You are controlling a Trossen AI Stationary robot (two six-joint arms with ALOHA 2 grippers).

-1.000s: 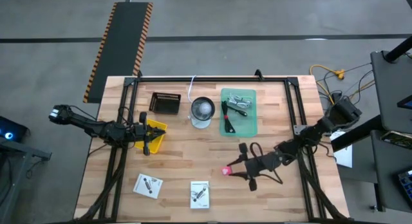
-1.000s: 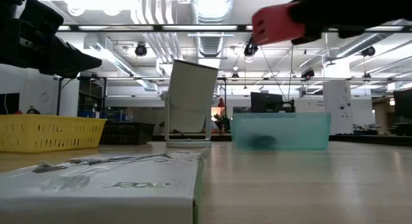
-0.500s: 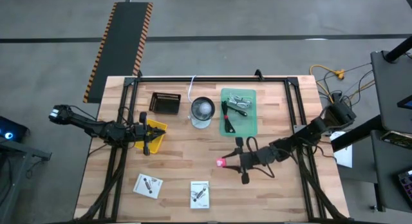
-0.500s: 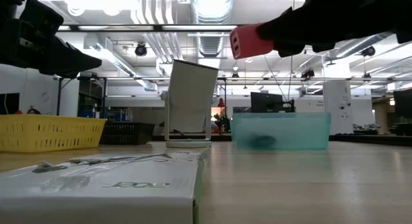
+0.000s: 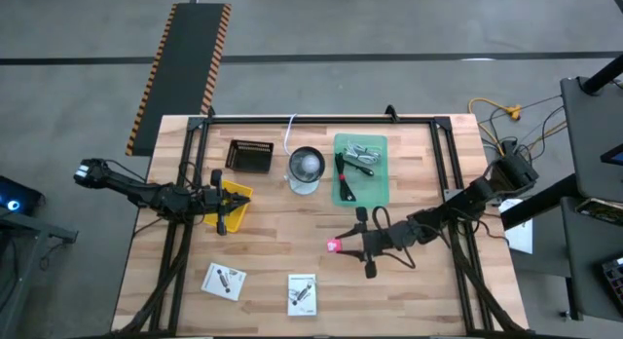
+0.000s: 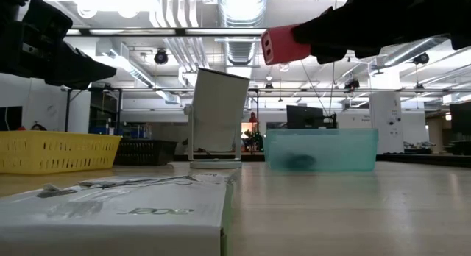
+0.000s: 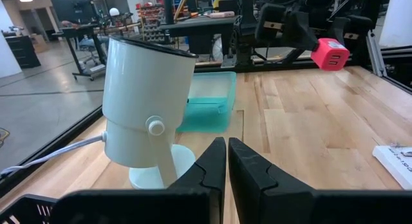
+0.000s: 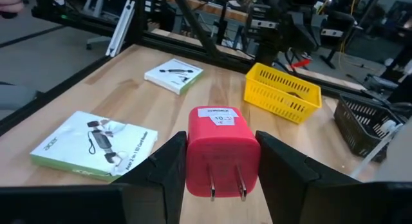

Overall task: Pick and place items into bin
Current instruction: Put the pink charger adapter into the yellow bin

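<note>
My right gripper (image 5: 343,246) hovers over the middle of the table, shut on the pink-red lump (image 5: 334,245), a red plug-in charger block that also shows in the low view (image 6: 276,44). My left gripper (image 5: 222,222) waits shut over the yellow bin (image 5: 237,195), touching nothing. The two white printed boxes (image 5: 224,281) (image 5: 303,294) lie flat near the table's near edge. A silver metal piece (image 5: 362,152) and a dark stick-like tool (image 5: 343,173) lie in the teal tray (image 5: 361,191). A white cable shows at the table's far side. My right gripper pinches the red charger block by two opposite side faces (image 8: 193,153), one finger (image 8: 164,169) on each side. Its two metal prongs (image 8: 224,181) face back toward the wrist. The fingers come level from the table's right. The block is lifted clear, its front end past the fingertips (image 6: 271,44).
A white cylindrical lamp-like object (image 5: 306,169) stands between a black mesh basket (image 5: 249,156) and the teal tray, along the far side. Bare wood lies in the table's middle, below the held block. Black frame rails run along both sides of the table.
My right gripper has carried the red block toward the table's left and slightly toward the far edge, staying shut on it and well above the table. Most of the move came in the first half second; since then it has barely shifted.
</note>
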